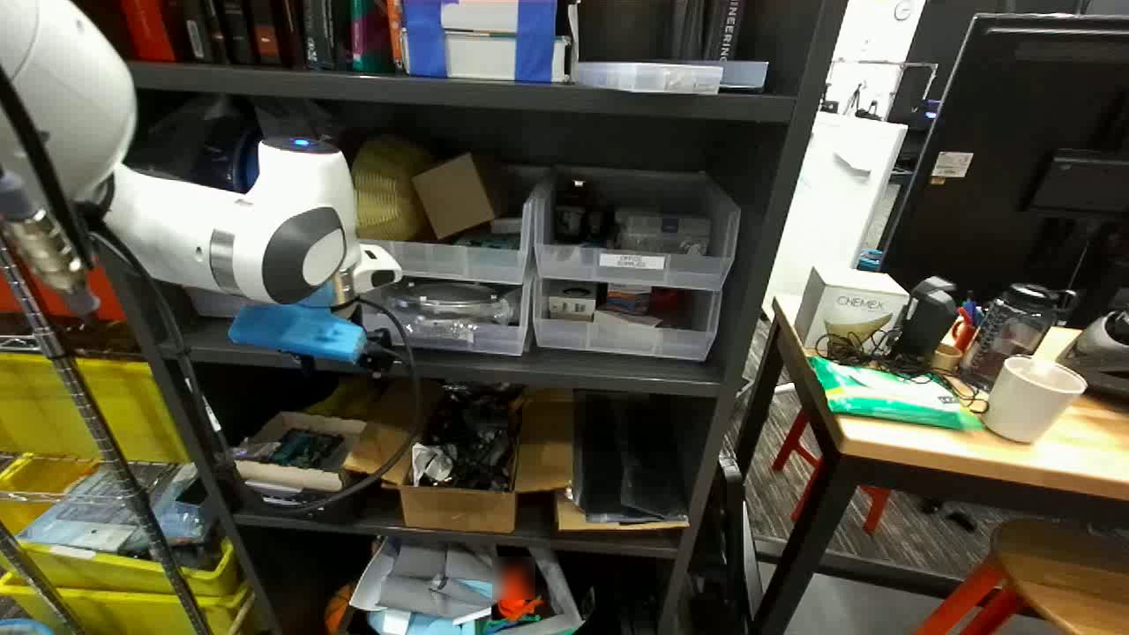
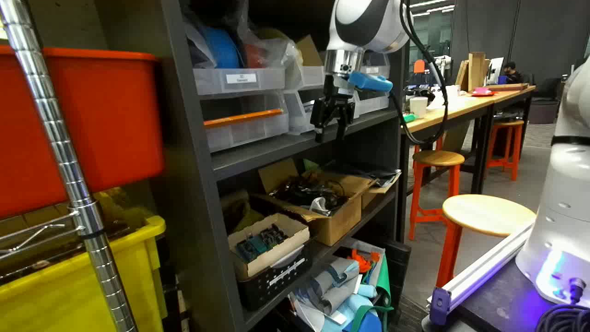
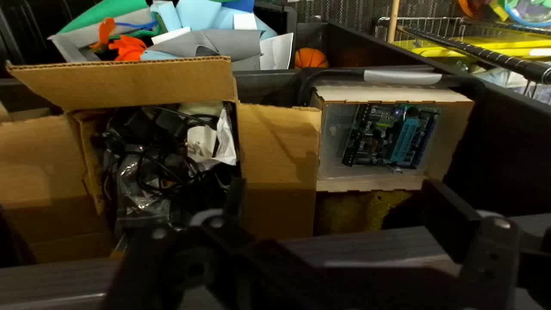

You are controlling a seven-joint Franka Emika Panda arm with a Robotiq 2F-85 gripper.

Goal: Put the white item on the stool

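Note:
What looks to be the white item (image 3: pixel 224 144) is a thin, creased white piece among black cables in an open cardboard box (image 3: pixel 275 142). In both exterior views this white item (image 1: pixel 430 463) (image 2: pixel 318 204) shows in the box on a lower shelf. My gripper (image 2: pixel 329 136) (image 3: pixel 333 193) hangs open, fingers down, above and apart from the box, with nothing between its fingers. A wood-topped stool (image 2: pixel 488 214) with orange legs stands on the floor near the robot base. Another stool (image 2: pixel 438 157) is farther back, and a stool top (image 1: pixel 1067 564) shows at the lower right.
Clear plastic bins (image 1: pixel 635 256) fill the shelf behind the gripper. A small box of circuit boards (image 3: pixel 387 137) sits beside the cardboard box. The shelf edge (image 2: pixel 276 150) lies close to the fingers. A loose cable (image 2: pixel 445 106) loops from the arm. A table (image 1: pixel 970 450) stands beside the shelves.

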